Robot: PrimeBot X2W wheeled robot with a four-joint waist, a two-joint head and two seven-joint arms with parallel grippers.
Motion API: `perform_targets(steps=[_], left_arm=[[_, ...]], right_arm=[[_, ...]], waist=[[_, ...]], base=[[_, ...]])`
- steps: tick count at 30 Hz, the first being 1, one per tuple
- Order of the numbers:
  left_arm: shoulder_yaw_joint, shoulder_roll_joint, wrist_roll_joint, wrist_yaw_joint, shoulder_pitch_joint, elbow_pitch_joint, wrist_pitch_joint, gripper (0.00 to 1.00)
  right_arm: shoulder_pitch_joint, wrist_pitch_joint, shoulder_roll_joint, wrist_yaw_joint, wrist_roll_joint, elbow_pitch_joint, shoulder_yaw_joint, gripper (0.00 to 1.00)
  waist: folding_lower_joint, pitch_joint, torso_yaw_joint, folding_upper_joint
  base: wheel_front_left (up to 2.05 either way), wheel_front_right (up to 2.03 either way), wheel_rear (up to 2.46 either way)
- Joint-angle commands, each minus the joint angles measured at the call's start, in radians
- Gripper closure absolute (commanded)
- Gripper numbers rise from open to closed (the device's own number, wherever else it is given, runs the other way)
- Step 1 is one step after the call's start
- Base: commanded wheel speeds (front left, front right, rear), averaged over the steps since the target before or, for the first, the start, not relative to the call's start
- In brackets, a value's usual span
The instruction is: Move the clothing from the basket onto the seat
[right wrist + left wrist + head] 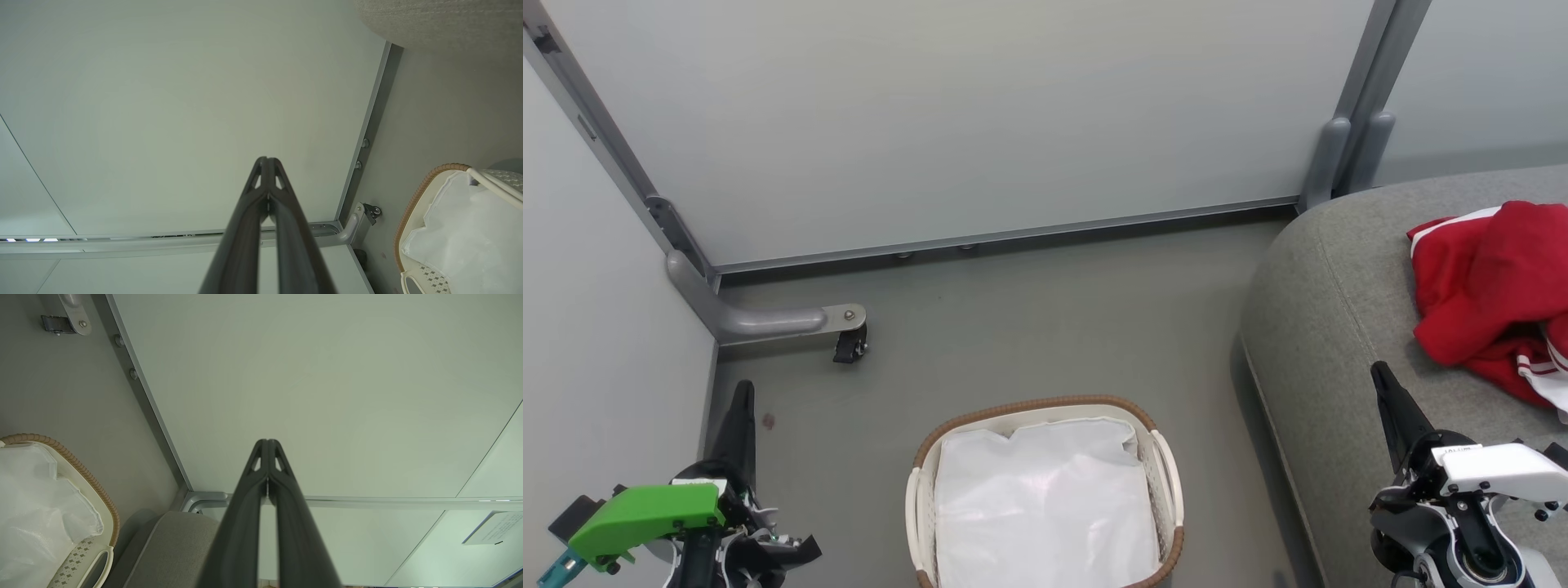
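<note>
The red clothing (1494,286) with white trim lies bunched on the grey seat (1331,327) at the right edge of the head view. On the floor at bottom centre stands the white basket (1164,457) with its brown rim, holding just its white liner (1045,506). My left gripper (743,390) is at the lower left, shut and empty, fingertips together in the left wrist view (267,442). Over the seat's front part at the lower right, my right gripper (1379,371) is also shut and empty, tips together in its wrist view (267,159). The basket rim (81,469) (412,200) shows in both wrist views.
Pale partition panels (980,122) enclose the floor at the back and left. A grey metal foot with a black caster (849,343) juts onto the floor at the left. Open grey floor (1054,318) lies between basket, panels and seat.
</note>
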State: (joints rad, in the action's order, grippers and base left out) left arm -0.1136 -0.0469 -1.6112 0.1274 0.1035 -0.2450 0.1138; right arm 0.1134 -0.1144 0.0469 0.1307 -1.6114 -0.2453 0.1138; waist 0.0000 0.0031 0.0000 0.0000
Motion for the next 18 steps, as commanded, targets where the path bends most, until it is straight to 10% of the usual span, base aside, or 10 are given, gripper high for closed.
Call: perform_targets(steps=[1, 18], left_arm=[[-0.002, -0.006, -0.003, 0.006, 0.01, 0.001, 0.004, 1.0], [-0.002, -0.006, -0.003, 0.006, 0.01, 0.001, 0.004, 1.0]], right_arm=[[-0.011, -0.003, 0.006, 0.0, -0.003, 0.004, 0.002, 1.0], [-0.011, -0.003, 0.006, 0.0, -0.003, 0.003, 0.002, 1.0]], waist=[[0.0, 0.0, 0.0, 0.0], [0.0, 0.0, 0.0, 0.0]], base=[[0.0, 0.0, 0.0], [0.0, 0.0, 0.0]])
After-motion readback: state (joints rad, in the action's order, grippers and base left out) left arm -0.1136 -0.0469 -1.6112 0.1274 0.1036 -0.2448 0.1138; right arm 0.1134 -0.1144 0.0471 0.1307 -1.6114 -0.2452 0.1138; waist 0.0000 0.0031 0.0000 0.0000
